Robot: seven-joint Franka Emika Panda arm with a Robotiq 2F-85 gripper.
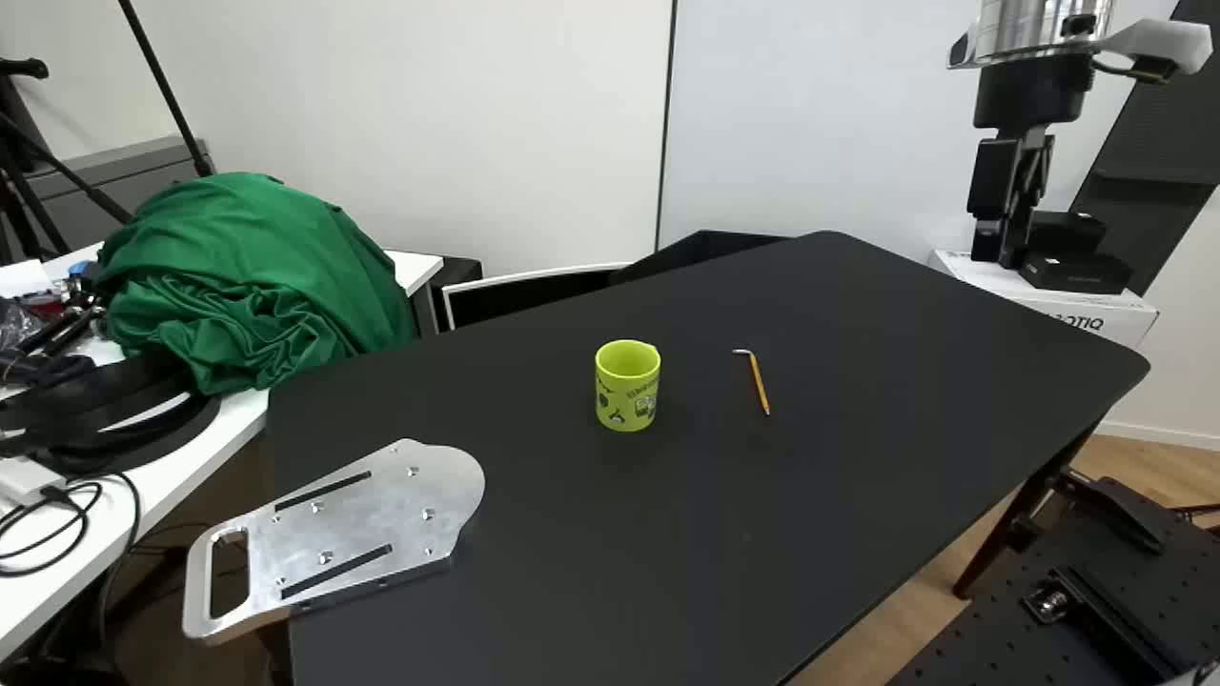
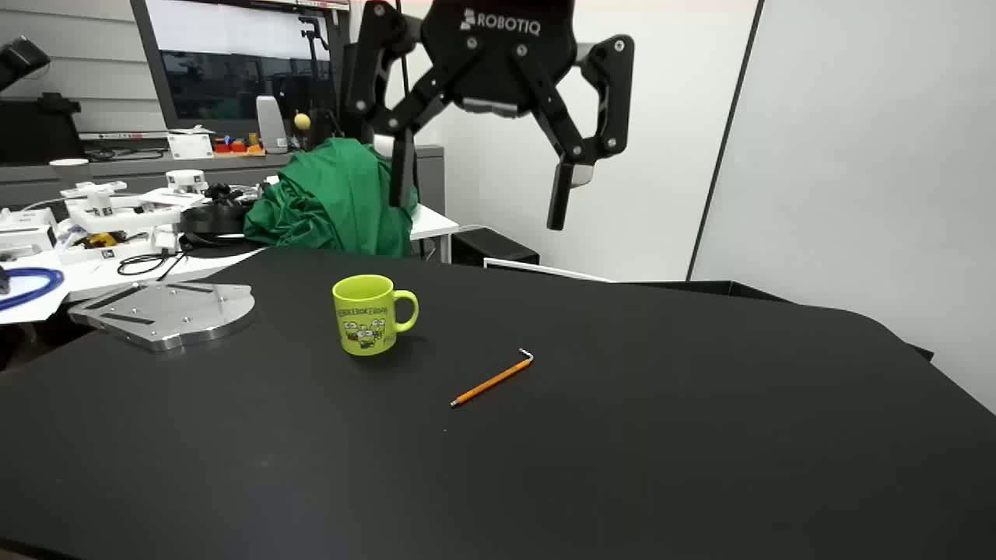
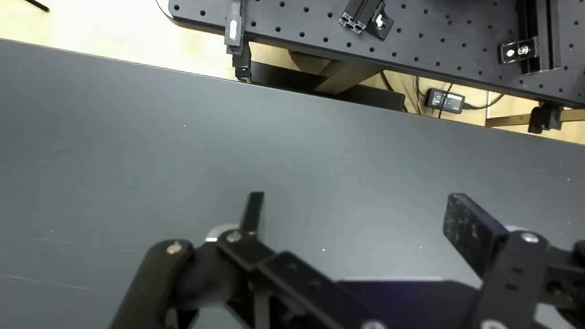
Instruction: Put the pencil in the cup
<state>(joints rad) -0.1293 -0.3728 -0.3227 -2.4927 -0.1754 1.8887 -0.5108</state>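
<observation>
The pencil is a thin orange stick that lies flat on the black table in both exterior views (image 1: 759,383) (image 2: 494,381). One end has a bent silvery piece. The cup is a yellow-green mug with printed figures, upright beside the pencil and apart from it (image 1: 626,400) (image 2: 364,319). Its handle shows in an exterior view. My gripper (image 1: 999,250) is high above the table, well away from both things. Its fingers are spread wide with nothing between them, as an exterior view (image 2: 478,211) and the wrist view (image 3: 356,201) show. The wrist view shows neither pencil nor cup.
A silver metal plate with a handle slot lies at the table's edge (image 1: 381,514) (image 2: 167,311). A green cloth heap (image 1: 248,276) sits on a white side table with cables. A black perforated board (image 3: 311,27) stands past the black table's edge (image 3: 292,92).
</observation>
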